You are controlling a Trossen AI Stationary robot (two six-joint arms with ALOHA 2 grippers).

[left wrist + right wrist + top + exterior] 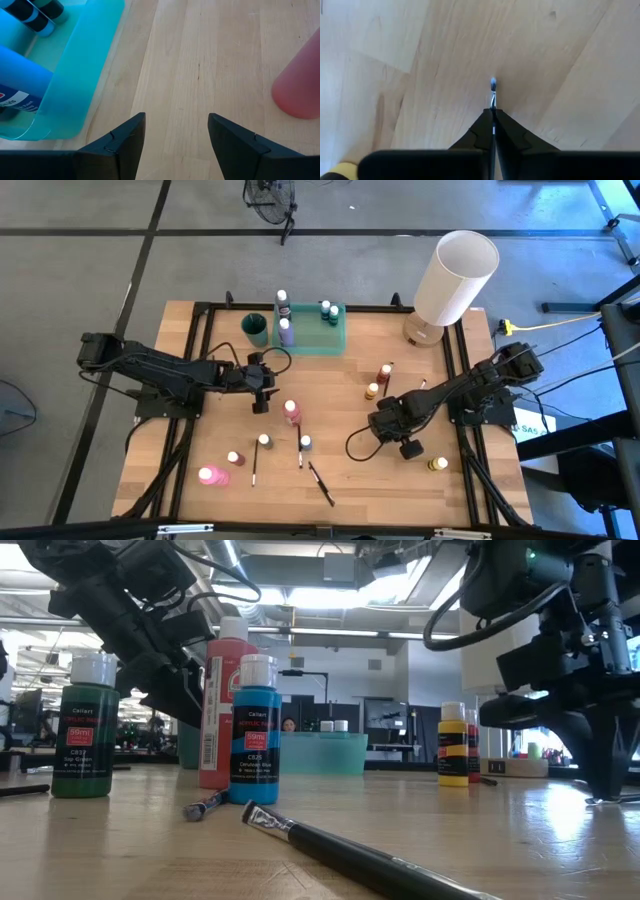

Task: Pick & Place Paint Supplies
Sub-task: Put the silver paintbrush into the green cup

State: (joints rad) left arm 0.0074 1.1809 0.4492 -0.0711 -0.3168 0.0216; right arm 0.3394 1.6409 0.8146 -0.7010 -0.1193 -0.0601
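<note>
Now right fingers (493, 125) pinch a paintbrush (493, 92).

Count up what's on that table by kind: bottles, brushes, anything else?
Paint bottles: 12, with 4 in the green tray
Paintbrushes: 6 visible, one in the right gripper
Green tray: 1
Dark green cup: 1
White lamp: 1
Total: 21
</note>
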